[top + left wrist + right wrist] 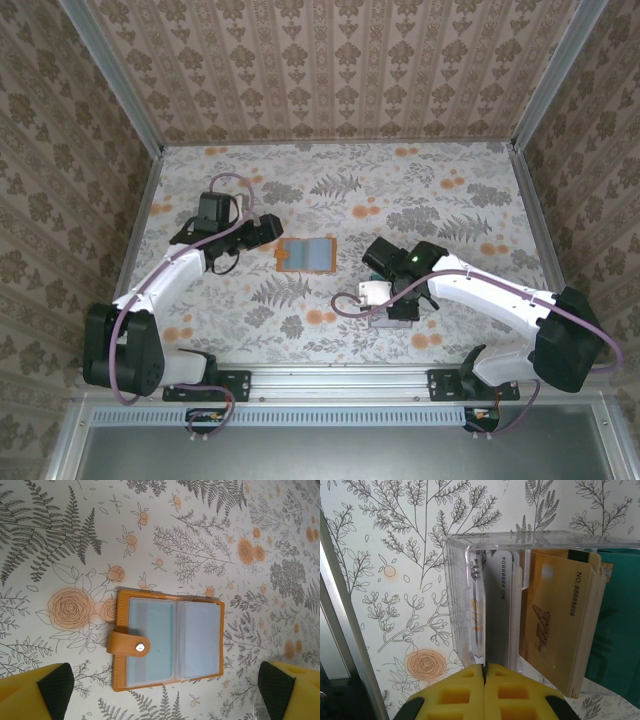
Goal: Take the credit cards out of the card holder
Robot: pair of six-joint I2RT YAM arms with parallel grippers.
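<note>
Left gripper (167, 697) wide open, empty, poised beside card holder (170, 640) lying unfolded mid-table, no credit cards tucked in sleeves. Right gripper (484, 677) clamped shut by clear tray (457, 605) (card pinched or not: cannot tell). Likely to drag whole holder along if sleeves cling, nothing pinning it.

Floral table (400, 200), open card holder (305, 256) (orange), clear tray (520, 536) at rt
</note>
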